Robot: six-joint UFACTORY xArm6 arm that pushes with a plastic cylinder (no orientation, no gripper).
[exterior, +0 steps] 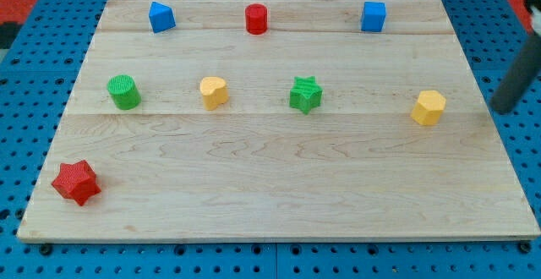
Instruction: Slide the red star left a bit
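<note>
The red star (76, 182) lies near the bottom left corner of the wooden board (270, 194). My tip (503, 108) is at the view's right edge, just off the board's right side, to the right of the yellow hexagonal block (429, 107). The tip is far from the red star, across the whole width of the board, and touches no block.
A green cylinder (124, 91), a yellow heart-like block (214, 92) and a green star (306, 94) sit in a middle row. A blue block (161, 16), a red cylinder (256, 19) and a blue cube (373, 16) line the top edge.
</note>
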